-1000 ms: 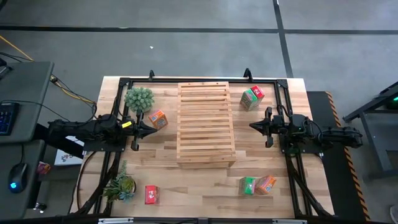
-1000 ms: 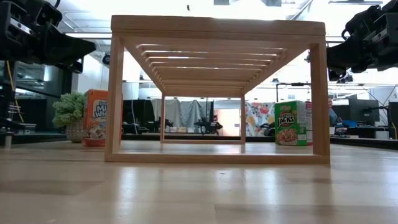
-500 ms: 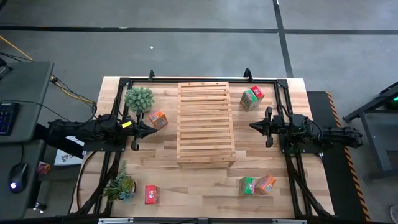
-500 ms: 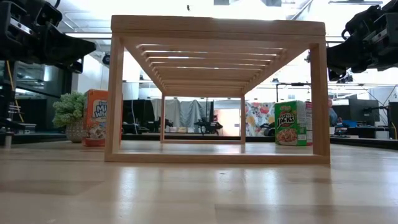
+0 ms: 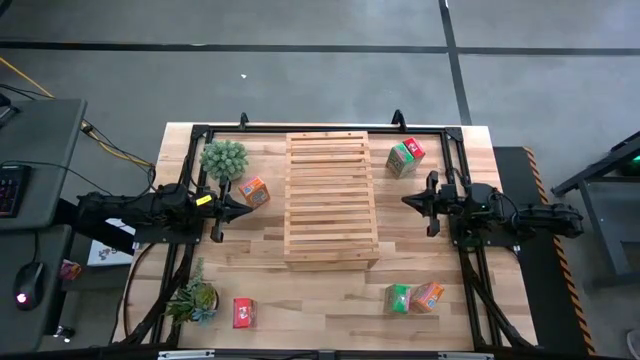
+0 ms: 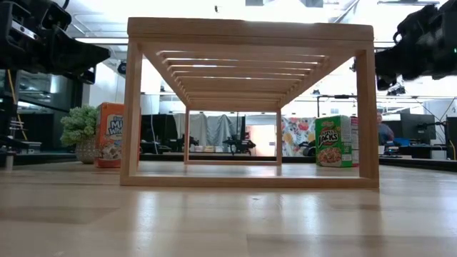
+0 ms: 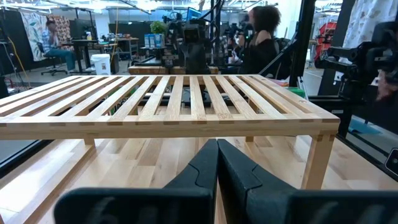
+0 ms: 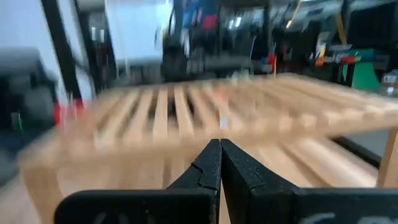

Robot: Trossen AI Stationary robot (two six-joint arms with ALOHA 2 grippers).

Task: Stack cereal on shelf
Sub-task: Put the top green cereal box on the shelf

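The pale slatted shelf (image 5: 332,200) stands mid-table on its legs (image 6: 131,114). An orange cereal box (image 5: 253,191) stands upright just left of it, by a plant. A green box (image 5: 400,161) with a red one (image 5: 413,150) against it stands at the far right. A red box (image 5: 243,313) lies near left, and a green (image 5: 398,298) and an orange box (image 5: 428,296) lie near right. My left gripper (image 5: 246,209) is shut, hovering left of the shelf beside the orange box. My right gripper (image 5: 404,202) is shut, hovering right of the shelf.
Two potted plants stand on the left side, one at the far left (image 5: 223,158) and one near the front edge (image 5: 195,298). A black frame (image 5: 320,129) runs round the tabletop. Bare wood lies in front of the shelf (image 5: 320,300). People (image 7: 261,46) show beyond the table.
My right gripper has begun to shift a little, and its wrist view is smeared; which way it goes cannot be told. The boxes, the shelf and my left arm have stayed put.
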